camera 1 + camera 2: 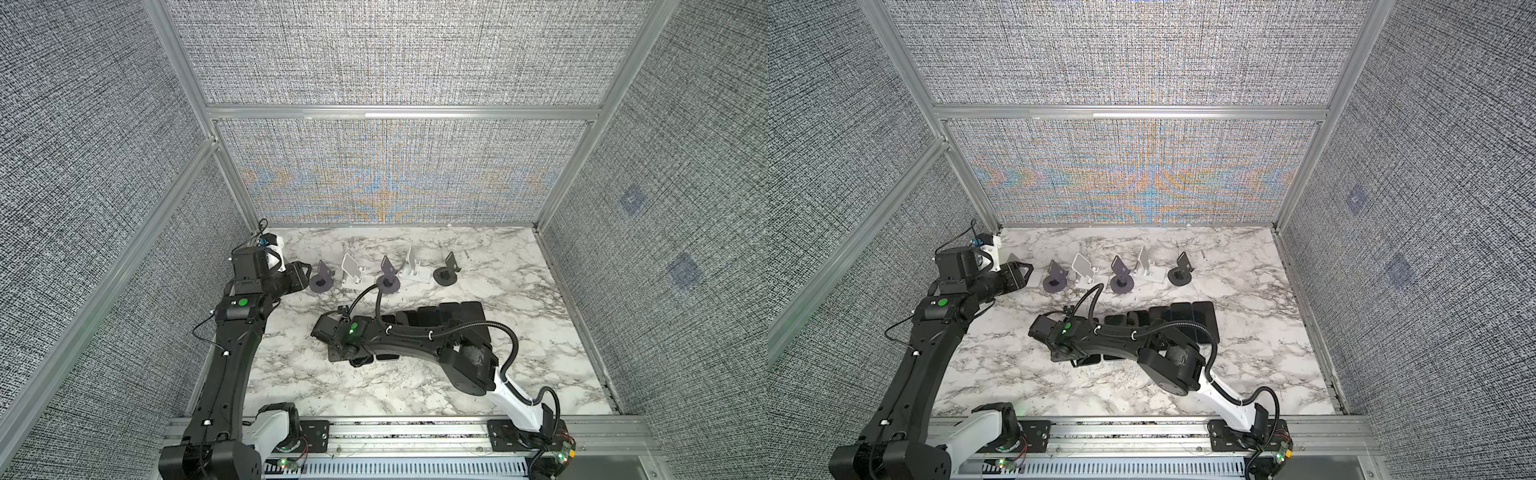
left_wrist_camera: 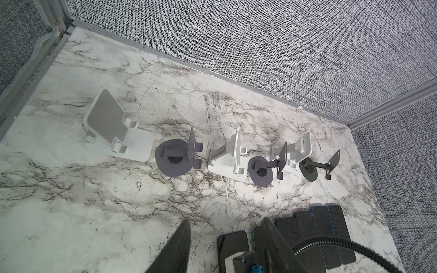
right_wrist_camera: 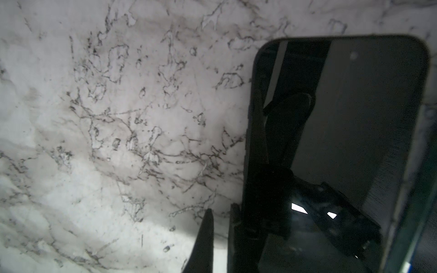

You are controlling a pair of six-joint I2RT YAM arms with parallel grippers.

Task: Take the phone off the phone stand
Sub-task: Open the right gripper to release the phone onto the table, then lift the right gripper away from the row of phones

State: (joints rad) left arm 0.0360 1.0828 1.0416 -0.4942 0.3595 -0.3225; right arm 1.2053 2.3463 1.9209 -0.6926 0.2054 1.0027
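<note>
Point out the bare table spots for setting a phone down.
Bare on the table: the front strip between the phones and the front rail; the right side between phones and right wall; the band behind the stands. Crowded: the row of stands, and the phones under the right arm.

Six phone stands (image 2: 224, 165), white and dark by turns, stand in a row along the desk's (image 2: 71, 189) back edge. The left hand's (image 2: 227, 221) fingers (image 2: 175, 248) are spread, gripping nothing. Beside them dark phones (image 2: 326, 236) lie flat, side by side.
</note>
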